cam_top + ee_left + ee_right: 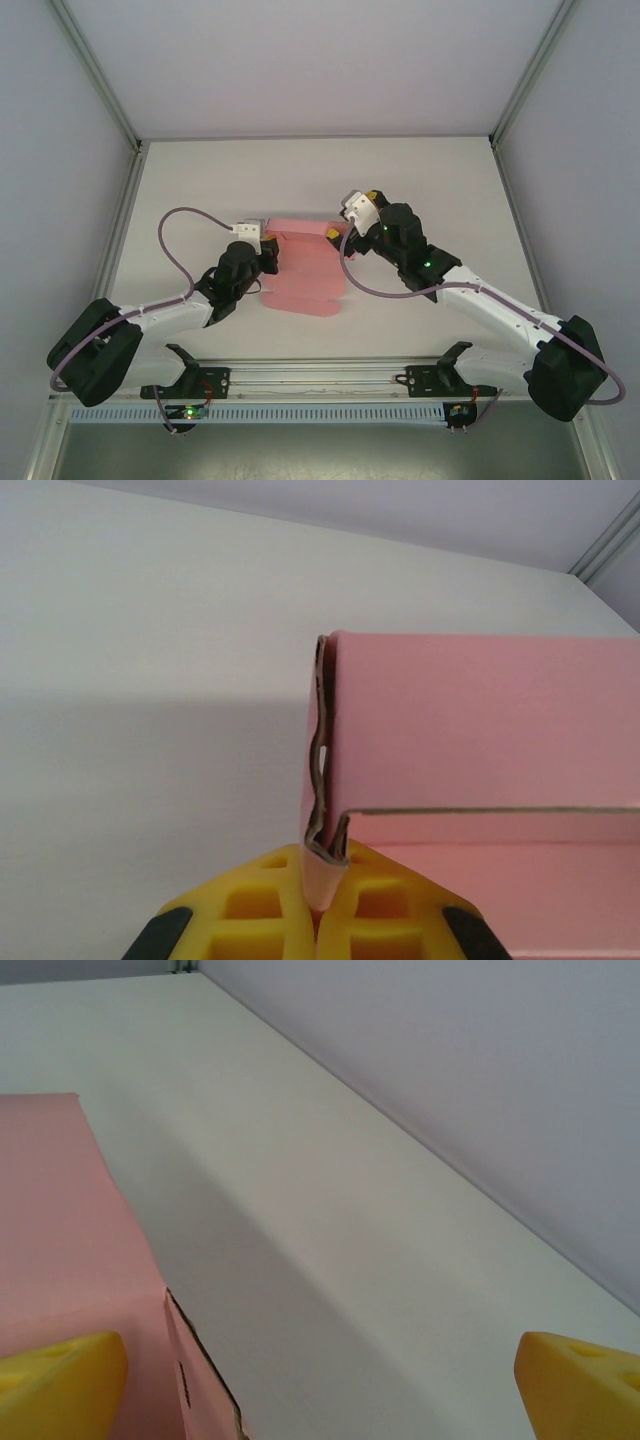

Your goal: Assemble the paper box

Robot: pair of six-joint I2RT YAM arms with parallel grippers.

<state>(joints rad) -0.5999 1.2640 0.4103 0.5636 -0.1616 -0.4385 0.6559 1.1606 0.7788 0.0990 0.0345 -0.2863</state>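
Pink paper box [305, 270] sits mid-tabletop [430, 180], part folded. Left tool [271, 241] is at its left edge. Right tool [350, 214] is at its far right corner.

Both arms share one build: bulky black joint housings joined by white link tubes. The left arm [160, 318] grows from a black shoulder block at eight o'clock in the overhead view, the right arm [500, 312] from its twin at four o'clock. A mauve cable [165, 238] loops off the left arm, and a matching right cable [385, 292] trails the other. Each wrist bears a white camera block [245, 229]. A green light [428, 265] glows on the right forearm. The left gripper [322, 910] has yellow pads [265, 905] moulded with square pockets and black backing; the right gripper [320, 1380] shows plain yellow fingertips [580, 1385]
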